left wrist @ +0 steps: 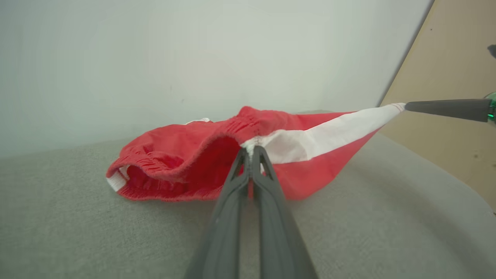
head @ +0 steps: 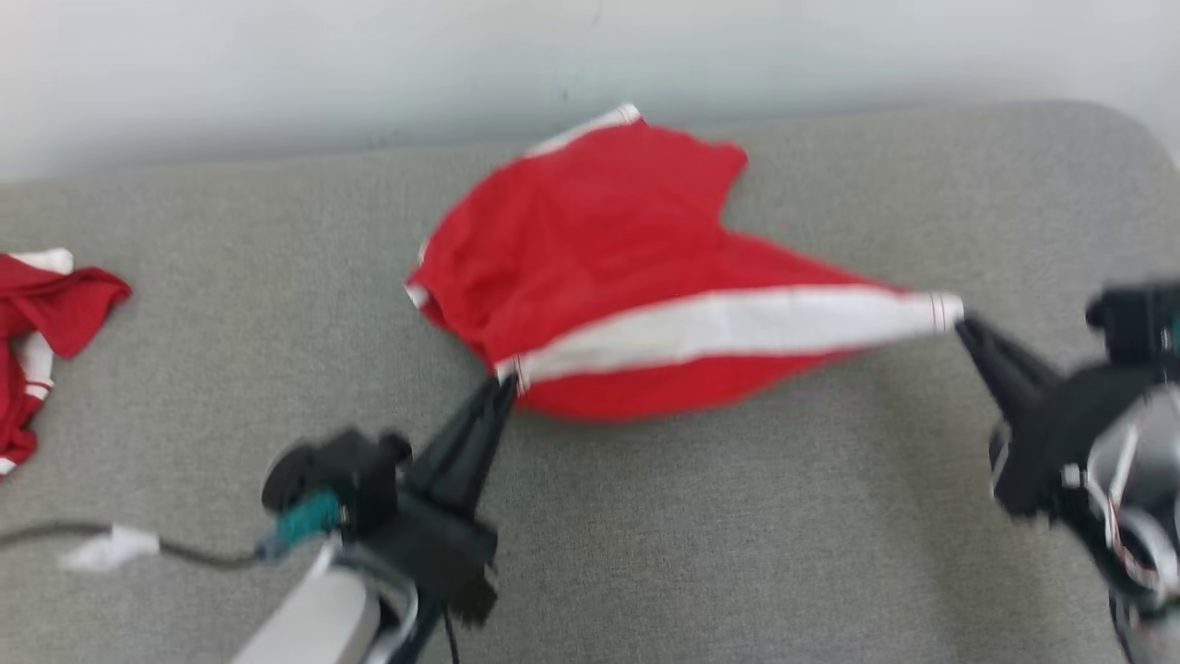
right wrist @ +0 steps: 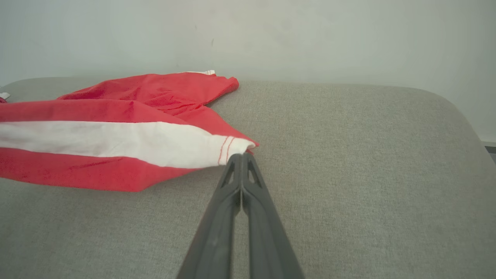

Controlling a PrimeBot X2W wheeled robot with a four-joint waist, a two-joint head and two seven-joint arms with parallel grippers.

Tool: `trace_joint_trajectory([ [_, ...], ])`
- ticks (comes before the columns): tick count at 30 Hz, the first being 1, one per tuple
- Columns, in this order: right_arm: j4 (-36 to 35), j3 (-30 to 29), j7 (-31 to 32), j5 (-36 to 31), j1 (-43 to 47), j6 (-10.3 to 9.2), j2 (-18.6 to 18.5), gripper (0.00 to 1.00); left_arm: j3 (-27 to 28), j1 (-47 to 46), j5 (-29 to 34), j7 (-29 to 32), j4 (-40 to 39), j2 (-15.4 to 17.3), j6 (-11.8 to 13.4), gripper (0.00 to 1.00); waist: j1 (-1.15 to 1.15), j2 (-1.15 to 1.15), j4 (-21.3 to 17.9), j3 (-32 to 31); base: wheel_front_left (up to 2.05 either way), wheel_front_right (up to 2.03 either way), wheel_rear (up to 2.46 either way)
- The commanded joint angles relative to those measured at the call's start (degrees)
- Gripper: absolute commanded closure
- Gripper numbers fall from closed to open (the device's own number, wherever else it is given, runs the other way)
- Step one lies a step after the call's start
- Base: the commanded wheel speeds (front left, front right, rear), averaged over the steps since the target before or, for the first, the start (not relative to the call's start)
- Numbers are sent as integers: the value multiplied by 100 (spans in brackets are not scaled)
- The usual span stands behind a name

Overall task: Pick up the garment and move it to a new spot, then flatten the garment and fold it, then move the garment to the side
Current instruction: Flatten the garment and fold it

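Left hand (head: pixel 505 387), at the near middle of the desk (head: pixel 737 572), has its fingers pressed together on the waistband end of the red shorts (head: pixel 590 249), right where the white side stripe (head: pixel 728 327) begins. The right hand (head: pixel 963 323), near the right edge, pinches the hem end of the same stripe; its wrist view shows the tips (right wrist: pixel 241 155) closed on the stitched hem corner.

Location: the shorts lie at the middle of the cloth-covered desk, from mid-depth toward the back edge. The striped side is drawn taut between the two hands and appears raised slightly. The rest is bunched and rests on the surface behind it. A second red garment (head: pixel 46 304) lies apart at the left edge.

Assessment: the step in hand looks like the flattening. To do it well:
- hold equal tension at both ends, so the stripe stays straight;
- draw the cloth toward the near edge, so the bunched part trails out flat;
- lower both ends together before letting go, as cloth this light will likely spring back into folds.

Orientation: the long axis follows the stripe, running side to side across the desk. The waist points to the robot's left and the leg hem to its right. The right end sits slightly farther back.
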Motion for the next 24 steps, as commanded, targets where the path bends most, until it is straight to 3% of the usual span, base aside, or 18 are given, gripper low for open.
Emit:
trace_joint_trajectory([
  [1,-203,-121,93,-14,329,-13,81,100,-22,237,45,-45,-123,54,-6,100,1,0,-20,-367,0,0,0],
  [6,-1580,-863,750,-174,1943,-13,617,100,-19,1302,173,-73,-854,367,161,100,1,0,-48,-721,0,0,0],
  [14,-3087,-1417,1383,-504,3373,-13,1335,100,307,2517,86,-76,-1879,706,248,100,1,0,-54,-821,0,0,0],
  [17,-3124,-1441,1367,-595,3352,-13,1333,100,390,2661,79,-77,-2025,725,232,100,1,0,-34,-785,0,0,0],
  [24,-2272,-1017,1282,-730,2208,-13,590,100,336,2132,222,95,-1879,567,242,100,1,0,99,-454,0,0,0],
])
